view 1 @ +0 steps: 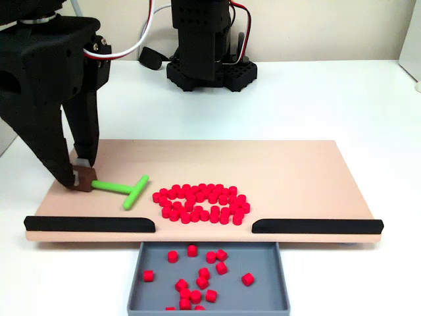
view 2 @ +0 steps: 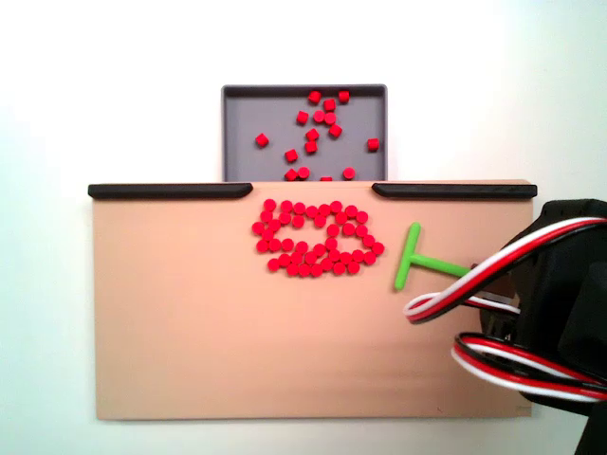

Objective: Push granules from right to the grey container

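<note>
I see the gripper [view 1: 80, 176] clamped on the brown handle block [view 1: 84, 178] of a green T-shaped pusher [view 1: 125, 189], whose crossbar sits just beside the clustered bright red granules [view 1: 202, 203] on the tan board [view 1: 296, 171], ahead of the gap between two black strips [view 1: 89, 224] opening onto the grey container [view 1: 283, 289] holding more.

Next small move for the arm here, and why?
Probably sweep the green T-pusher sideways into the granules, then toward the gap between the black strips. The gripper holds the pusher's brown end, its crossbar sits just beside the pile, and the grey container lies below that gap.
</note>
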Robot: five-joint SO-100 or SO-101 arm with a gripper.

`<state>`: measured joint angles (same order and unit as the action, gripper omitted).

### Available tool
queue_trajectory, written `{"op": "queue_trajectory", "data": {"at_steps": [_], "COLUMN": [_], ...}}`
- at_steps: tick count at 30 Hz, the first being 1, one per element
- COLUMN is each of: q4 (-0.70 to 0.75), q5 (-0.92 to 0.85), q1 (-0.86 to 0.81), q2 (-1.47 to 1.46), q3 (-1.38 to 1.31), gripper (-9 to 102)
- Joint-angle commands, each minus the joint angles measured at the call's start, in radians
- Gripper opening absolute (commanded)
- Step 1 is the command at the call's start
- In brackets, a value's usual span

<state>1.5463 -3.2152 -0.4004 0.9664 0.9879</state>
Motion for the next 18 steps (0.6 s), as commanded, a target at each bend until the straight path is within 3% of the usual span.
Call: {"op": "queue_trajectory", "data": {"at_steps": [1, 18], "q4": [-0.002, -0.002], "q5": [-0.379, -0.324], "q1": [0.006, 0.029], "q2": [0.012, -0.009], "q3": [-0.041, -0.058], "gripper": [0, 0]}}
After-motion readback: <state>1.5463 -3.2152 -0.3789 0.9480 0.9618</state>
